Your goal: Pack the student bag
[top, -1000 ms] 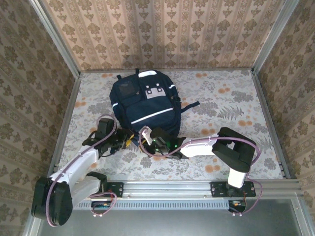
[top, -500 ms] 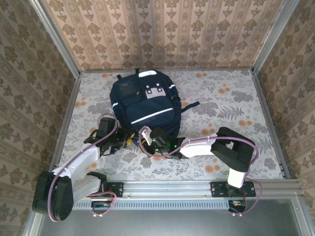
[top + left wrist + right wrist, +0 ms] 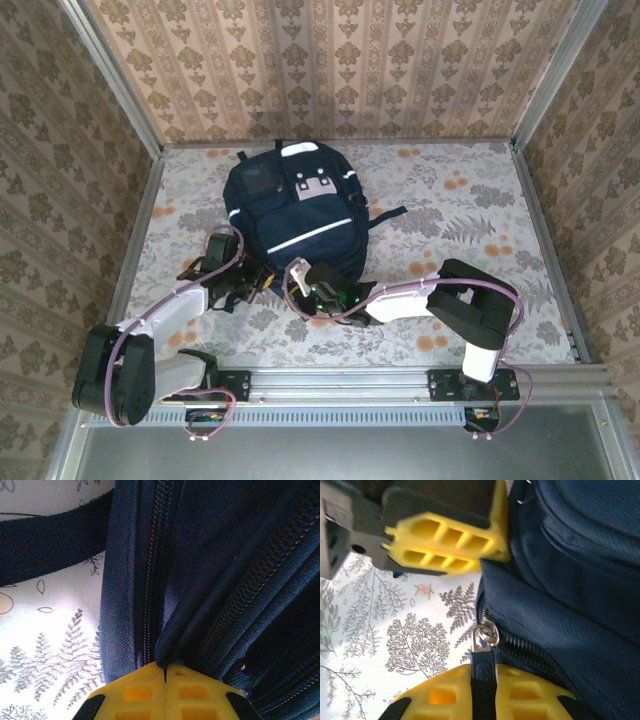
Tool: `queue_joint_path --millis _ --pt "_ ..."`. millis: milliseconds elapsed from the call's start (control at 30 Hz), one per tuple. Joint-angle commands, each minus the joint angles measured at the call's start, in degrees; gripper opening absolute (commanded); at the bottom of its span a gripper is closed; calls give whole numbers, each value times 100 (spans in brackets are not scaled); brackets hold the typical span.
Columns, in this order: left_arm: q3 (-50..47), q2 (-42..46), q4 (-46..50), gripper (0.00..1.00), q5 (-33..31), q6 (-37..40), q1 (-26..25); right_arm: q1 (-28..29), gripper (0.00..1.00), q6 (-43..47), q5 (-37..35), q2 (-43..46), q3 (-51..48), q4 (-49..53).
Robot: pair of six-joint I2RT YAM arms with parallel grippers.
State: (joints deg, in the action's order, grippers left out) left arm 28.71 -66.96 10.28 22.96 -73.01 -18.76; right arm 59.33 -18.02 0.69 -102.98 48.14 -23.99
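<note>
Top external: student bag (image 3: 290,215) lies flat on table (image 3: 470,210), long axis 12-to-6, bottom edge at 6, right against both my hands. My left hand (image 3: 255,282) at bag's 7 corner, clamped shut on fold of navy fabric beside zipper track (image 3: 150,580). My right hand (image 3: 298,282) just beside it at 6, pinching zipper pull (image 3: 484,652). My guess: pull runs along track, away from left hand, toward 3. Open table that side, walls well apart.

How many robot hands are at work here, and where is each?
2. The left hand pinches a fold of fabric at the student bag's near-left corner; the right hand, just beside it, grips a zip pull.
</note>
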Motion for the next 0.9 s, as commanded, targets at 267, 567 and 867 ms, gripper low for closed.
queue_joint_path --millis 267,567,867 --pt "179 401 473 0 -248 469 459 -216 0 -165 -743 760 -719 1096" --pt "276 438 676 0 -275 696 601 -682 0 -205 -867 1585 -1148 1678" --pt "368 327 693 0 -266 841 750 -1403 0 -976 -1706 2024 -1315 2323"
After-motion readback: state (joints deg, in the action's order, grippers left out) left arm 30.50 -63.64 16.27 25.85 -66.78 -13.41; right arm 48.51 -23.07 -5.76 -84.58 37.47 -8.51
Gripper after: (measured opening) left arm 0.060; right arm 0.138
